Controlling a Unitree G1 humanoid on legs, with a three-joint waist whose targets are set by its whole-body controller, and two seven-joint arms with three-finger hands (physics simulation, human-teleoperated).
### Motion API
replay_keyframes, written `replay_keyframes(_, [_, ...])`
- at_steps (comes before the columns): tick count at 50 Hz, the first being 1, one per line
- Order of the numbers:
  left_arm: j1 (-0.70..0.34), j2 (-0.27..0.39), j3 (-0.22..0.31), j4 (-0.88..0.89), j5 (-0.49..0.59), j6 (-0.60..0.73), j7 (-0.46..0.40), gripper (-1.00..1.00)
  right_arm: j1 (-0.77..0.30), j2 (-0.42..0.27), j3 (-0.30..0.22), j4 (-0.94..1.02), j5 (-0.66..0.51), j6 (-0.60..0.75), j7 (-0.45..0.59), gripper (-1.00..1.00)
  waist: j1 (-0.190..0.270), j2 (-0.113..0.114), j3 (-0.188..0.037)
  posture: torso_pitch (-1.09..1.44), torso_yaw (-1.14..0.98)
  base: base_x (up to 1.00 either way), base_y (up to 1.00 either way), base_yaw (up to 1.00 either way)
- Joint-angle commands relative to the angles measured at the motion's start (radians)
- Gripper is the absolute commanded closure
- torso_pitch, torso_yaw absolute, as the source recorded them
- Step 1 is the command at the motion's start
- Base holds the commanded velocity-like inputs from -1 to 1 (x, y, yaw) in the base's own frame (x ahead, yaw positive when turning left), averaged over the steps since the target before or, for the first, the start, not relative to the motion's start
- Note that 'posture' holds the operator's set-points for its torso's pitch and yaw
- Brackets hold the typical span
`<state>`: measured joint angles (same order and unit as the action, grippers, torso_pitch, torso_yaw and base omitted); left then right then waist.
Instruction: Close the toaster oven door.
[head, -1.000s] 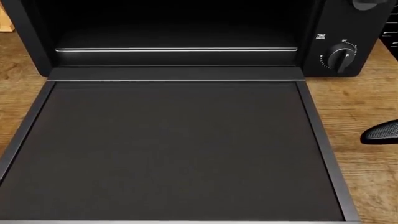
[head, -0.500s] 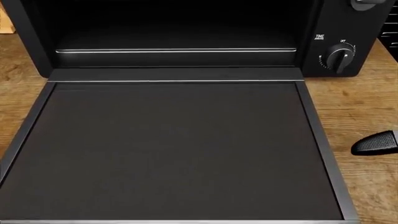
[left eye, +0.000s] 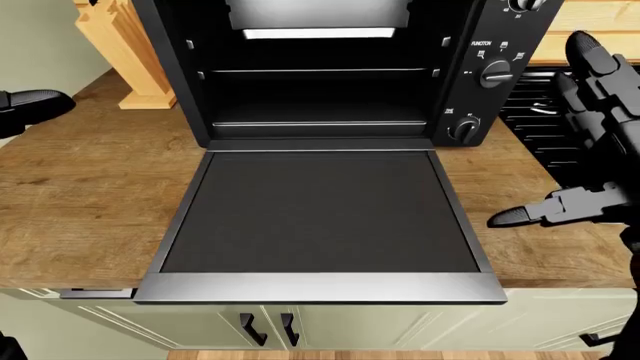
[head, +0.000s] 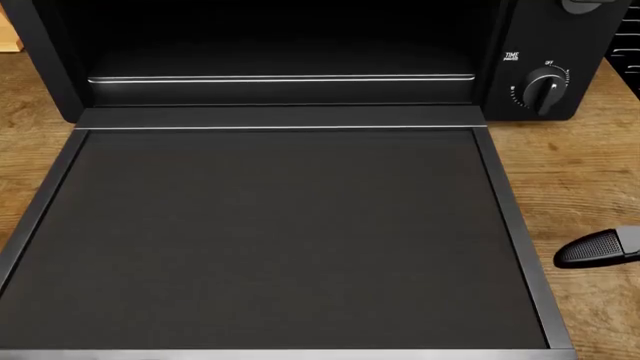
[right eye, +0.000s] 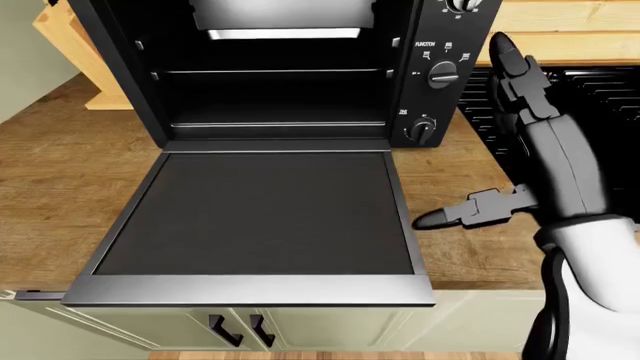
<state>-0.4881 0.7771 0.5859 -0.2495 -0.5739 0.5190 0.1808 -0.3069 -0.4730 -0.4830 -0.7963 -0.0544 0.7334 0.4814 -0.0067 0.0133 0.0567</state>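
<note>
The black toaster oven (left eye: 320, 90) stands on a wooden counter (left eye: 80, 187) with its cavity exposed. Its door (left eye: 320, 210) lies folded down flat, and the door's steel edge (left eye: 320, 286) hangs over the counter's bottom edge in the left-eye view. My right hand (right eye: 490, 150) hovers open to the right of the door, fingers raised beside the control panel. Its thumb (head: 595, 250) points toward the door's right rim without touching it. Only a dark fingertip of my left hand (left eye: 30, 109) shows at the left edge, well away from the oven.
Three knobs (left eye: 465, 130) sit on the oven's right panel. A wooden block (left eye: 120, 45) stands left of the oven, and black stove grates (left eye: 540, 112) lie to its right. Cabinet doors with dark handles (left eye: 265, 328) are below the counter.
In the head view my right thumb has moved down and slightly left along the door's right side. The door has not moved. The picture has shifted up a few pixels.
</note>
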Motion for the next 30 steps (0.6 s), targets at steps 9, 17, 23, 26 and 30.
replay_keyframes(9, [-0.019, 0.022, 0.020, -0.028, 0.002, -0.025, -0.002, -1.00, -0.004, 0.004, -0.009, -0.019, -0.030, -0.051, 0.014, -1.00, -0.001, 0.004, -0.021, 0.00, 0.00, 0.00, 0.00, 0.00])
replay_keyframes(17, [-0.022, 0.024, 0.018, -0.023, 0.003, -0.027, -0.004, -1.00, 0.010, 0.017, -0.005, -0.007, -0.049, -0.079, 0.025, -1.00, -0.002, 0.005, -0.022, 0.00, 0.00, 0.00, 0.00, 0.00])
replay_keyframes(23, [-0.022, 0.025, 0.020, -0.025, 0.001, -0.024, -0.002, -1.00, 0.021, 0.024, -0.004, -0.004, -0.062, -0.102, 0.042, -1.00, -0.002, 0.005, -0.022, 0.00, 0.00, 0.00, 0.00, 0.00])
replay_keyframes(26, [-0.021, 0.027, 0.022, -0.029, -0.002, -0.022, -0.001, -1.00, 0.023, 0.026, -0.006, 0.000, -0.070, -0.112, 0.048, -1.00, -0.002, 0.006, -0.022, 0.00, 0.00, 0.00, 0.00, 0.00])
replay_keyframes(30, [-0.022, 0.028, 0.022, -0.030, -0.004, -0.020, 0.001, -1.00, 0.021, 0.023, -0.010, 0.004, -0.079, -0.121, 0.055, -1.00, -0.003, 0.006, -0.022, 0.00, 0.00, 0.00, 0.00, 0.00])
